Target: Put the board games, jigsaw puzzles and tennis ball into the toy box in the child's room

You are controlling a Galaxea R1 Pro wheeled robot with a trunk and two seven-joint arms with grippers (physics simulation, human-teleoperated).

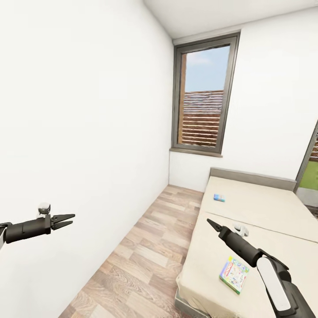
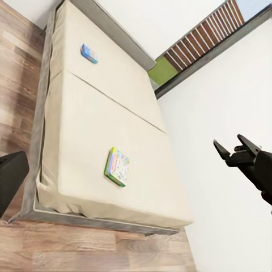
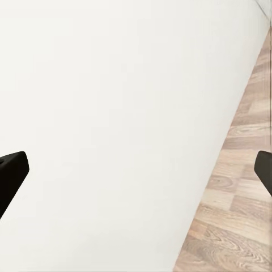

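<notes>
Two flat board game boxes lie on the wide low bed (image 1: 265, 212) of two beige mattress halves with a grey frame. The large pale-green board game box (image 1: 234, 274) rests on the near mattress half, close to the foot edge and well inside the side edges. The small blue board game box (image 1: 219, 197) lies on the far half, near the edge that faces the floor strip, not far from the grey headboard (image 1: 251, 177).

Between the bed and the plain white wall (image 1: 84, 132) runs a strip of wood-plank floor (image 1: 150, 247), open up to the tall dark-framed window (image 1: 205, 95).

The left gripper (image 1: 70, 220) hangs beside the white wall, over the floor strip, its black fingers a little apart and holding nothing. The right gripper (image 1: 212, 223) is over the near mattress half, apart from both boxes. In the head view its fingers look almost together, but the right wrist view shows two dark tips (image 3: 11, 173) at opposite borders with nothing between them.
</notes>
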